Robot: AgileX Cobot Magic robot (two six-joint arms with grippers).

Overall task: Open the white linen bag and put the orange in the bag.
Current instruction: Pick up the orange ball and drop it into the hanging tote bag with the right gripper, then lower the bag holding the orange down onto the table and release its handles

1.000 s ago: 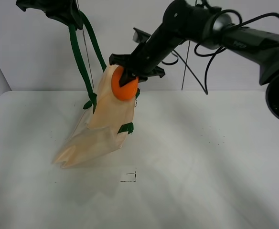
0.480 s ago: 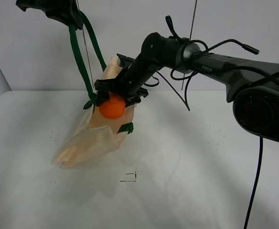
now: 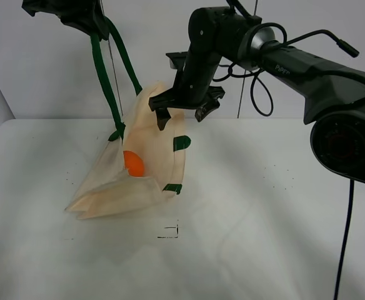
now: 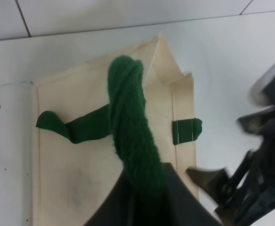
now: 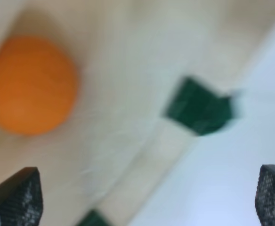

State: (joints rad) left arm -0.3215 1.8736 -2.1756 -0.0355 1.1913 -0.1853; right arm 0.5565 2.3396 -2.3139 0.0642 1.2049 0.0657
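The white linen bag [image 3: 142, 169] hangs by its dark green strap [image 3: 101, 69] from my left gripper [image 3: 85, 22], which is shut on the strap high at the upper left; its bottom rests on the table. The left wrist view shows the strap [image 4: 133, 136] pinched and the bag [image 4: 71, 160] below. The orange [image 3: 133, 163] lies inside the bag's open mouth. My right gripper [image 3: 184, 114] is open and empty just above the bag's top edge. The right wrist view, blurred, shows the orange [image 5: 31, 84] on cream fabric and a green tab [image 5: 201, 110] between its fingertips [image 5: 17, 197].
The white table [image 3: 264, 219] spreads around the bag, with a small dark square mark [image 3: 168, 231] in front of it. Black cables [image 3: 257, 87] hang behind the right arm near the back wall.
The right gripper has let go of the orange and moved clear of it. The orange has dropped lower into the bag. The left gripper has kept still with the strap.
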